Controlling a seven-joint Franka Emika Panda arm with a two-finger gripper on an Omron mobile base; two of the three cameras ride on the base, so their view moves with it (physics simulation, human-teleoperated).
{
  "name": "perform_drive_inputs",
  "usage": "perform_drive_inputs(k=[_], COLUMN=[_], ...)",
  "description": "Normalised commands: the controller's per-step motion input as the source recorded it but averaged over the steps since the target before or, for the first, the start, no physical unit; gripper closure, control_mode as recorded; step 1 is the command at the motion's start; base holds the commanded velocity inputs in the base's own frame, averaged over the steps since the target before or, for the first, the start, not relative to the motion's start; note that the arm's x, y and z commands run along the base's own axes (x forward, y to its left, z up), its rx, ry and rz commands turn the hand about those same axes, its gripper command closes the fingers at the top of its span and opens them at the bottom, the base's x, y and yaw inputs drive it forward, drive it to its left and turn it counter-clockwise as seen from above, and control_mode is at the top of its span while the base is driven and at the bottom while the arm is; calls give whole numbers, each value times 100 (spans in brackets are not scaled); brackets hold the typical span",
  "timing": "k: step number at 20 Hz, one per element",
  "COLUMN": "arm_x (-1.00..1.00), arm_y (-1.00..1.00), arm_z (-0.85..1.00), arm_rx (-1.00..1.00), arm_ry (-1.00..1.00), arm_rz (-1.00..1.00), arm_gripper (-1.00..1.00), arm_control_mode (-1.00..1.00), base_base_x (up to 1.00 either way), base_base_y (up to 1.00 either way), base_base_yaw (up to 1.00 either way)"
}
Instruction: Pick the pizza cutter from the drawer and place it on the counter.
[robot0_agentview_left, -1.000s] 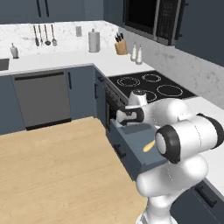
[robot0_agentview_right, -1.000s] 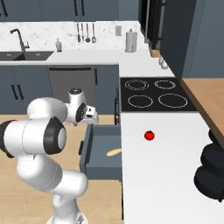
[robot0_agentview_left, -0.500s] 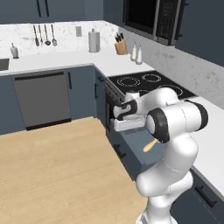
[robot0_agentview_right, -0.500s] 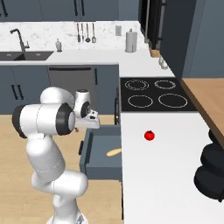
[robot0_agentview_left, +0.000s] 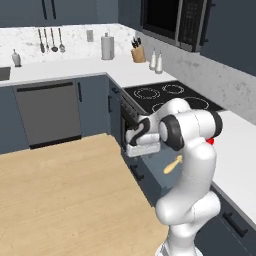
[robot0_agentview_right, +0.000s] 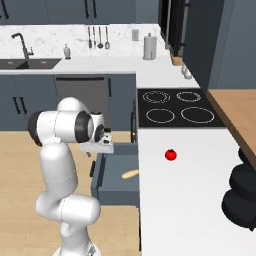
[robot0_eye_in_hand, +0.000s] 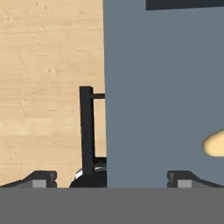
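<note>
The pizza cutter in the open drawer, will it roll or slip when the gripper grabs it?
The pizza cutter looks rigid and light, lying flat in the drawer. Its tapered handle may slip between fingers, and its round disc head could roll if nudged.

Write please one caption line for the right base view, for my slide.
White robot arm hovers with open fingers above the open slate-blue drawer holding a tan pizza cutter.

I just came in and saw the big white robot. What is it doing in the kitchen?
It wants the pizza cutter, which lies in the pulled-out drawer beside the white counter. The gripper hangs open above the drawer's front edge and handle, holding nothing. The cutter isn't picked up yet. A red tomato sits on the counter.
</note>
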Motion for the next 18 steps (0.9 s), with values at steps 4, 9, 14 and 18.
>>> perform_drive_inputs(k=[4, 9, 14, 18], arm_x=[30, 2, -22, -35], arm_y=[21, 61, 100, 100], arm_z=[-38, -9, 0, 0], arm_rx=[0, 0, 0, 0], arm_ry=[5, 10, 5, 1], arm_rz=[0, 0, 0, 0], arm_gripper=[-100, -100, -100, -100], arm_control_mode=[-100, -100, -100, -100], base_base_x=[0, 0, 0, 0], base_base_y=[0, 0, 0, 0], base_base_yaw=[0, 0, 0, 0])
